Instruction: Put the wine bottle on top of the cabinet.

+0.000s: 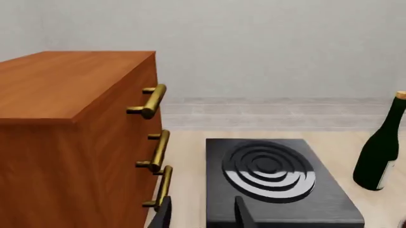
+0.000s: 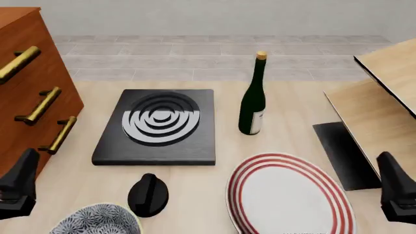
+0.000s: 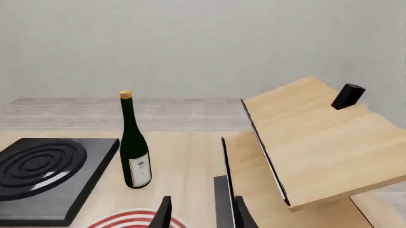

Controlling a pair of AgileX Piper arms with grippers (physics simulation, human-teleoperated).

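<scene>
Wine bottle (image 2: 253,100) stands upright on the table (image 2: 286,97), untouched, ahead of both empty, spread pincers, right (image 3: 199,213) and left (image 1: 201,213), cabinet (image 2: 26,92) beside the left.

Through the left wrist camera I see the cabinet (image 1: 70,137), reddish-brown, three brass bar handles (image 1: 151,101) down its front. Beside it on the table (image 1: 187,156) lies a black stove plate (image 1: 279,185) with concentric rings. The wine bottle (image 1: 382,152) stands upright past the plate, partly cropped. My left hand (image 1: 203,216) shows two dark fingertips, parted, holding nothing.
</scene>
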